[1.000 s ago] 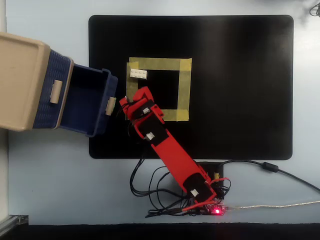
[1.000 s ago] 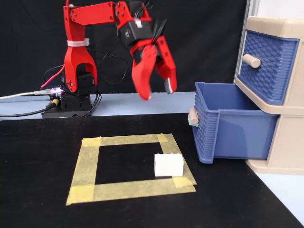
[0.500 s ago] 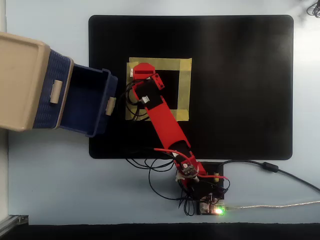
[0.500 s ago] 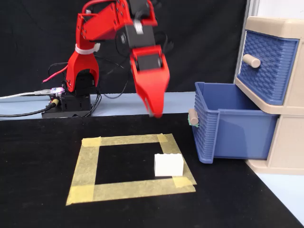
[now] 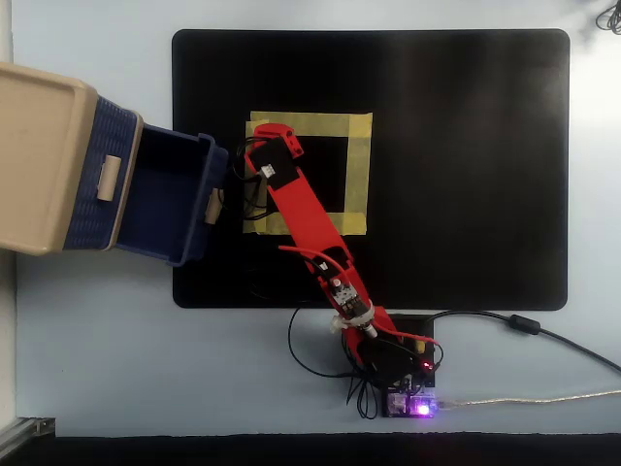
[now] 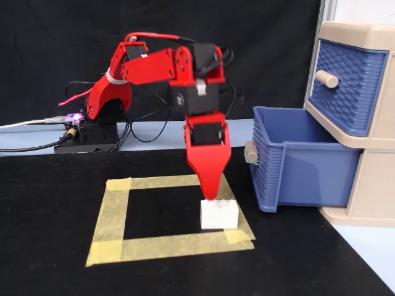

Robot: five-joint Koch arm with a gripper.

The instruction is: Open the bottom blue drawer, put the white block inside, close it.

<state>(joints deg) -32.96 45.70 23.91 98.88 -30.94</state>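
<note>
Your bottom blue drawer is pulled open; jaws' tip sits on the white block, grip can't be told.

Woven-texture blue plastic drawer, smooth white studded block, matt black mat, seemingly papery yellow tape

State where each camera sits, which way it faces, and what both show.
Overhead view: above the table, looking straight down on the black mat; the whole red arm shows, base to wrist.
Fixed view: low at the mat's edge, facing the arm's base; the gripper points down at the white block.
Shared: yellow tape square, open bottom blue drawer, beige cabinet.
</note>
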